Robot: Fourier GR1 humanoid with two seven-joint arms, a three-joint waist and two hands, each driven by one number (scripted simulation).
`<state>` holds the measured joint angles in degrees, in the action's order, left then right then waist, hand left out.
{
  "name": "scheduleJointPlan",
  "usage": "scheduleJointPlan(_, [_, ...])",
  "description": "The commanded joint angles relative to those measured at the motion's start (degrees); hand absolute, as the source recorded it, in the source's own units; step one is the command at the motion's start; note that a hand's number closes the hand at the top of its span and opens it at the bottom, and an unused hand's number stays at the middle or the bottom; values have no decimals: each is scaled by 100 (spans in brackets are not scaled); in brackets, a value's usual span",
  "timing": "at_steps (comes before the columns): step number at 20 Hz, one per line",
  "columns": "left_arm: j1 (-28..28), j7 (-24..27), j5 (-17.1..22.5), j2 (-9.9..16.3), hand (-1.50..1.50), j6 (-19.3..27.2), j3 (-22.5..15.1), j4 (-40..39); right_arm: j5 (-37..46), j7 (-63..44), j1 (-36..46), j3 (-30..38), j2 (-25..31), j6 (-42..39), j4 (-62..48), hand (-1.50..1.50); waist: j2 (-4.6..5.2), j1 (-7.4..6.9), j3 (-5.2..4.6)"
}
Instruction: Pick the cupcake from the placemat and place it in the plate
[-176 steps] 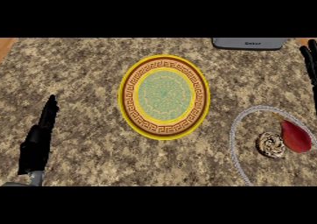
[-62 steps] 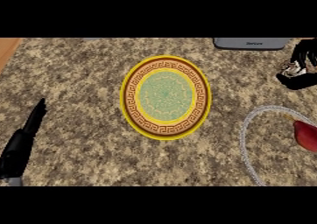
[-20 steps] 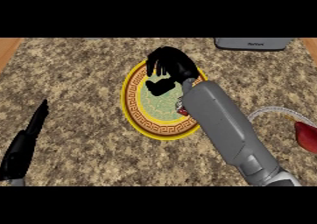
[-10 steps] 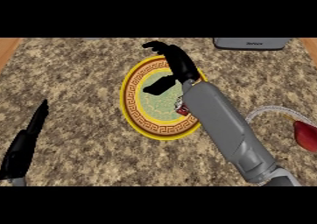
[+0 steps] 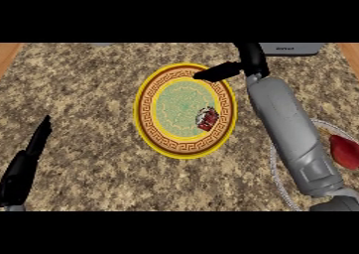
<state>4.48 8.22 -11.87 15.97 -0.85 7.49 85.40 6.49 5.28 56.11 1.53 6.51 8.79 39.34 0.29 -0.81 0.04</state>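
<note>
Red cupcake (image 5: 207, 119) lies in the plate (image 5: 149, 106).

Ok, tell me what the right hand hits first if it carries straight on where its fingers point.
The right hand points left across the plate rim; beyond that only counter, though its height is unclear.

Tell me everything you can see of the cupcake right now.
The small red and white cupcake lies on the round yellow plate with the green centre, at the right side of the green field near the brown patterned band. It looks tipped on its side, though details are too small to tell. Nothing holds it: the right robot hand is above the plate's upper right rim, apart from it.
</note>
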Motion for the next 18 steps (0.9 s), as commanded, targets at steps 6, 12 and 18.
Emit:
scheduleJointPlan(6, [76, -139, -72, -120, 0, 46, -35, 222, -830, 1540, -509, 973, 1216, -1537, -532, -150, 6, -11, 2])
scheduleJointPlan(12, [-73, -11, -65, -76, 0, -30, 16, 78, -687, 2563, -228, 1218, 2008, -2177, -1735, -150, 60, -135, 6])
scheduleJointPlan(18, [-428, -305, -96, -97, 0, -64, 31, -40, -553, 2817, 114, 1290, 2278, -2378, -2367, -150, 56, -140, 7])
